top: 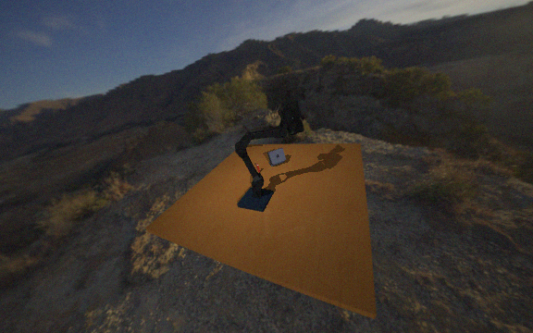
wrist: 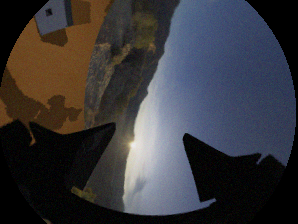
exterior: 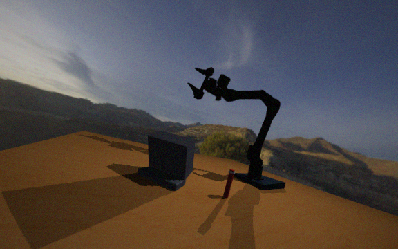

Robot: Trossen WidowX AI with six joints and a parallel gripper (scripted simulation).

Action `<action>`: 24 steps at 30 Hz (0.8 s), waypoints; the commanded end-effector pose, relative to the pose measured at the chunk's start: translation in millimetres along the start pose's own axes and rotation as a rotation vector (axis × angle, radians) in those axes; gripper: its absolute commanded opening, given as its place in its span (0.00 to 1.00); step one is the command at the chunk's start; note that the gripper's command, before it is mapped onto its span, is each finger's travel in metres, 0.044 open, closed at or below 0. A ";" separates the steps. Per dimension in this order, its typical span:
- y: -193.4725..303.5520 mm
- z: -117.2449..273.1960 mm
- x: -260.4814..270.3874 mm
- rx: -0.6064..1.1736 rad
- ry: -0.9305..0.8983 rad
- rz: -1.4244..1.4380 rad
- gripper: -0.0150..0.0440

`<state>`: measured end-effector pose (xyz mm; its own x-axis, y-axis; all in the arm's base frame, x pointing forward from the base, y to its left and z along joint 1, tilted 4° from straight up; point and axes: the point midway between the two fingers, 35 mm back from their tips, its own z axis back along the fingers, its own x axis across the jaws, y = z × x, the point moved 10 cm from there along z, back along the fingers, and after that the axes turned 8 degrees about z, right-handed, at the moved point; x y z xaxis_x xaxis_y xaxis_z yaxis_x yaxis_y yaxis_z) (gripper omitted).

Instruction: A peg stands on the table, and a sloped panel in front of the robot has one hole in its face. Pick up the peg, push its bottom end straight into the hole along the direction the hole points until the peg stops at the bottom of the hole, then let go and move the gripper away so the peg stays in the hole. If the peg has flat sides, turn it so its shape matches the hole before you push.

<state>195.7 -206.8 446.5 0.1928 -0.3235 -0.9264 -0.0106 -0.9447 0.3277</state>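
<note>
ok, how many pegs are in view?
1. The red peg stands on the table, between the panel and the arm's base, far below the open fingers. None seems hidden.

Bench: matt orange-brown, faintly grained like wood or board. Peg: smooth red, plastic-like. Panel: matt dark grey in exterior view, smooth face. Arm: matt black; material cannot be told.
</note>
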 end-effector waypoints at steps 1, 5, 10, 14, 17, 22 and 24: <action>-5.3 -14.3 8.7 -0.011 -0.026 -0.122 1.00; -12.6 -26.4 15.7 -0.027 -0.050 -0.223 1.00; -23.2 -41.3 24.2 -0.045 -0.087 -0.347 1.00; -32.6 -52.8 31.4 -0.057 -0.125 -0.445 1.00; -40.4 -61.2 36.8 -0.064 -0.158 -0.516 1.00; -54.7 -74.5 45.6 -0.074 -0.218 -0.631 1.00; -60.8 -79.5 49.0 -0.077 -0.245 -0.675 1.00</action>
<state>273.2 -168.4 402.9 -0.0422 0.2475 -0.9680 0.1109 -0.9617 -0.2507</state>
